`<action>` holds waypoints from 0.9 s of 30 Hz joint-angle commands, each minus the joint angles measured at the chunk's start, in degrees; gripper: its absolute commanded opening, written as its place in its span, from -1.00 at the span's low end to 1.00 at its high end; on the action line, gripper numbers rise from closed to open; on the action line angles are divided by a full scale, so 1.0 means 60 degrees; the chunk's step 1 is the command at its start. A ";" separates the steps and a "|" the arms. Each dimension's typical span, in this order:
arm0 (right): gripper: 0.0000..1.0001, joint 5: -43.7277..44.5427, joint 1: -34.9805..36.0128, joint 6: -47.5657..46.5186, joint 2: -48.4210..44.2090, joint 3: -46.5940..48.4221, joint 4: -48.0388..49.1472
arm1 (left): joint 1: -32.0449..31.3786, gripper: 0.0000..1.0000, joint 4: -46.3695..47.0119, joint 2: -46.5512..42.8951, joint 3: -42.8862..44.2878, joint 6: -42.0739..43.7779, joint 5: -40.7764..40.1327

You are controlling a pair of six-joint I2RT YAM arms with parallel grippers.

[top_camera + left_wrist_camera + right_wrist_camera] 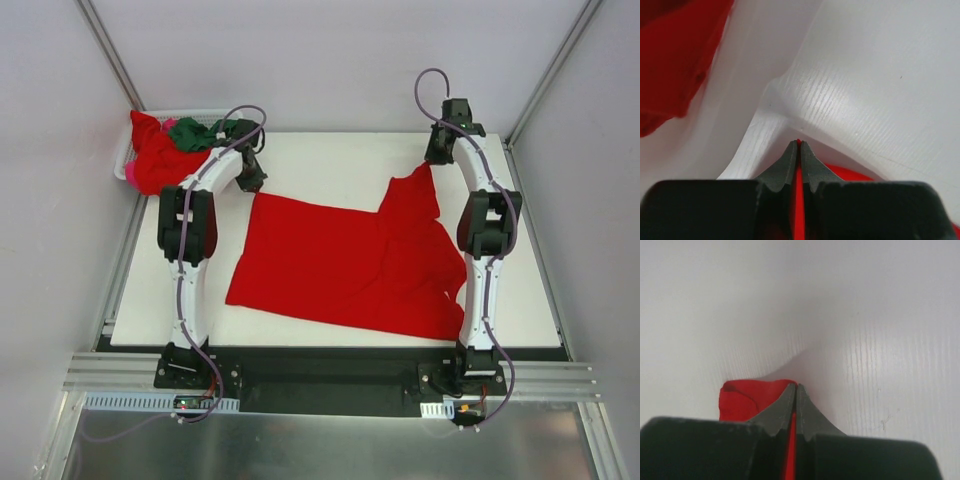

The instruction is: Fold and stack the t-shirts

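Note:
A large red t-shirt (340,265) lies spread across the white table (330,160). At its far left corner my left gripper (251,180) is shut on the red cloth, and in the left wrist view a thin strip of that cloth (799,200) shows between the closed fingers (785,167). Over at the far right, my right gripper (433,158) is shut on a raised corner of the same shirt; bunched red cloth (747,397) sits beside its fingers (782,407). More red t-shirts (155,155) and a dark green one (205,132) lie heaped in the basket.
A white lattice basket (125,160) stands off the table's far left corner, close to my left arm. White enclosure walls rise on three sides. The black rail with both arm bases runs along the near edge (330,375).

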 commanded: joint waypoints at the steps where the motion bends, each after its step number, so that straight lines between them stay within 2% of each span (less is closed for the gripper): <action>1: -0.98 -0.0477 -0.0157 0.0217 -0.0326 0.0490 0.0711 | 0.0051 -1.00 0.0103 0.0141 0.0606 0.0047 0.0206; 14: -0.99 -0.0904 -0.0377 0.0466 -0.0164 0.1092 0.1430 | 0.0183 -1.00 0.0293 0.0346 0.0973 -0.0628 0.0527; 21: -0.99 -0.1139 -0.0377 -0.0046 -0.0676 0.0887 0.1211 | 0.0198 -1.00 0.0908 0.0229 0.0943 0.0865 0.1377; 27: -0.98 -0.1300 -0.0391 -0.0617 -0.2184 -0.0123 0.1196 | 0.0198 -1.00 0.1450 -0.0517 0.0168 0.1936 0.1641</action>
